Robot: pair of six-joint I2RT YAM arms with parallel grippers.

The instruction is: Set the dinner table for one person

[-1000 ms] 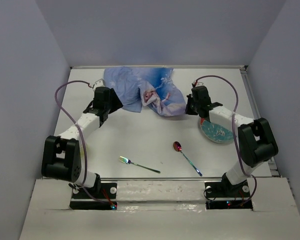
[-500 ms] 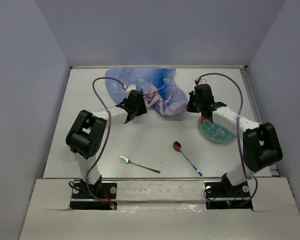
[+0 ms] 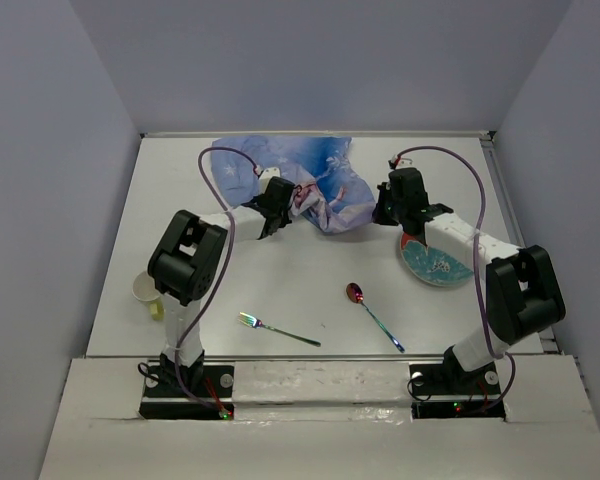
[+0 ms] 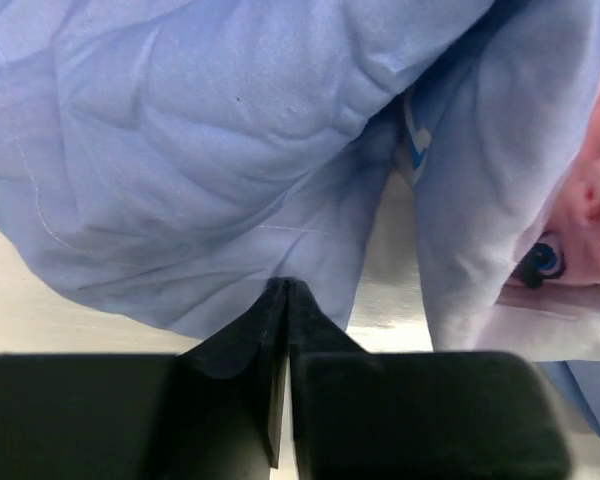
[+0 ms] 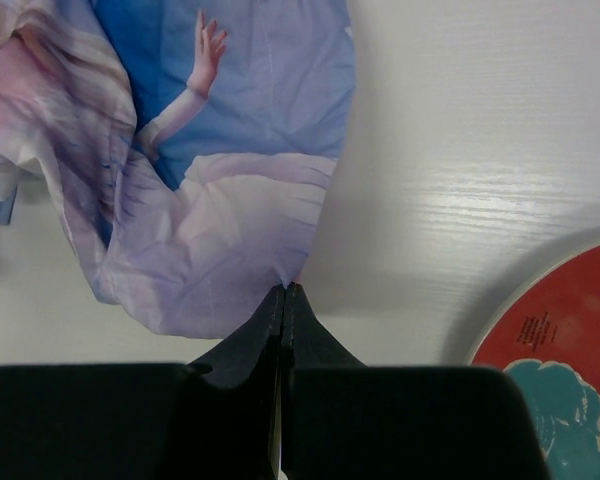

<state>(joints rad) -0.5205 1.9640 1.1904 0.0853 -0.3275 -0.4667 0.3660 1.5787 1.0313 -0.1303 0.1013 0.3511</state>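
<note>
Top external plus wrist views: scene state

Dinner table [image 3: 280,280]: white top carrying everything, both arm bases at its near edge.

Placemat [image 3: 325,170]: blue princess cloth, crumpled and folded over itself at the far middle of the table.

Left gripper [image 3: 278,205]: on the cloth's near-left edge. Left wrist view shows the jaws clenched, tips overlapping the hem, fabric pinched.

Right gripper [image 3: 385,208]: at the cloth's right edge. Right wrist view shows the jaws pressed together, tips touching the hem; cannot tell whether fabric is caught.

Plate [image 3: 435,262]: teal and red, right side, just beside the right gripper.

Spoon [image 3: 372,313] and fork [image 3: 277,329]: near centre, apart from each other.

Cup [image 3: 146,288]: near-left edge.
</note>
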